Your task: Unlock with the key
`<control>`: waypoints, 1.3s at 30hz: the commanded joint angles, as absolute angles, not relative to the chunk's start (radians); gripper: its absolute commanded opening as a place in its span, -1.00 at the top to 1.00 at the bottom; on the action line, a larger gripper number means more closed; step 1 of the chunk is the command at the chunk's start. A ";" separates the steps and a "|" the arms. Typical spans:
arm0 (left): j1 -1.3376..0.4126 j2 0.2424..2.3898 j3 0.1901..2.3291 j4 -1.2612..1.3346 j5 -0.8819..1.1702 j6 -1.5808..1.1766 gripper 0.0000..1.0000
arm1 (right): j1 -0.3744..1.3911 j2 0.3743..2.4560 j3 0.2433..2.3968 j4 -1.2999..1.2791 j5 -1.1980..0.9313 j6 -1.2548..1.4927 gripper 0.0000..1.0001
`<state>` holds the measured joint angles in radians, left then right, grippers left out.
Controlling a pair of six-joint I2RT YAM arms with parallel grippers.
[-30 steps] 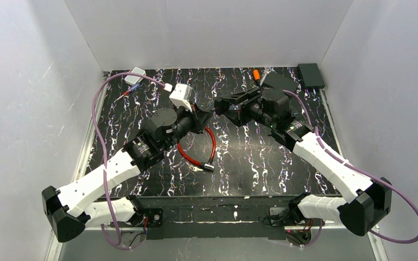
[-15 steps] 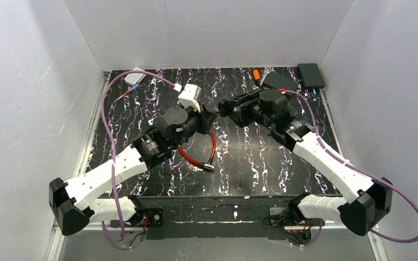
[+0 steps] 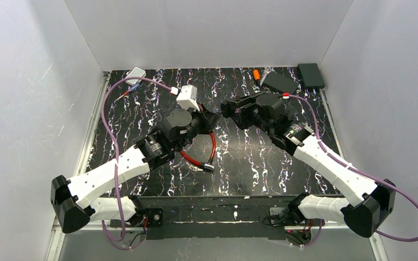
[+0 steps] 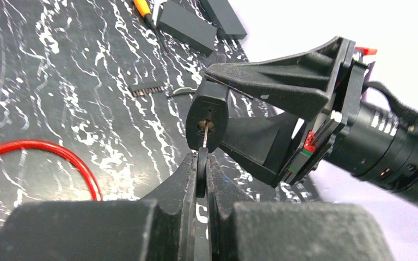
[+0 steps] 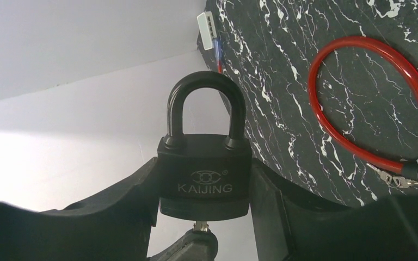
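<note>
The padlock (image 5: pixel 204 182) is a squat block of matte black metal with the name KAIJING stamped on its face. Its thick rounded shackle arches above it, and both legs sit down in the body. The right gripper (image 3: pixel 227 106) has its two broad black fingers pressed flat against the lock's sides, holding it in the air above the table (image 3: pixel 250 157), a black slab veined with white like marble. In the left wrist view the lock's underside is turned toward the camera, showing a small brass-coloured keyhole. The key (image 4: pixel 201 173) has a dark head pinched tight between the nearly closed fingers of the left gripper (image 4: pixel 201 159), and its thin silver blade goes up into that keyhole. From overhead, both arms stretch in from the lower corners with elbows bent outward. Their grippers point at each other and meet just above the centre of the frame. A glossy red cable (image 4: pixel 28 143) lies looped on the table below them, ending in a small metal fitting. A flat black box (image 3: pixel 311 75) sits at the upper right.
</note>
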<state>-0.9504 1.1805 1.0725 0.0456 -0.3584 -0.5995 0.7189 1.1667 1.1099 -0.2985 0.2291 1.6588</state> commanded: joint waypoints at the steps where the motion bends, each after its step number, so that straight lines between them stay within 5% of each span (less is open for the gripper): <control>1: -0.913 1.203 1.079 0.041 -0.450 -0.839 1.00 | 0.798 1.097 1.155 -0.230 0.202 1.707 0.97; 9: -0.909 1.237 1.060 0.077 -0.439 -0.816 1.00 | 0.830 1.081 1.166 -0.246 0.255 1.726 0.97; 14: -0.912 1.302 1.036 0.310 -0.224 -0.334 1.00 | 0.834 1.091 1.200 -0.308 0.248 1.737 0.97; 19: -0.915 1.309 1.006 0.374 -0.242 -0.033 1.00 | 0.836 1.085 1.217 -0.357 0.263 1.752 0.97; 31: -0.912 1.283 1.028 0.284 -0.406 -0.497 1.00 | 0.847 1.088 1.178 -0.281 0.305 1.765 0.97; 39: -0.835 1.354 1.078 0.209 -0.323 -0.621 1.00 | 0.848 1.097 1.162 -0.233 0.250 1.739 0.97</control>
<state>-0.9215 1.2987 1.0462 0.2520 -0.2550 -0.5014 0.7856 1.1507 1.1236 -0.4133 0.4442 1.7451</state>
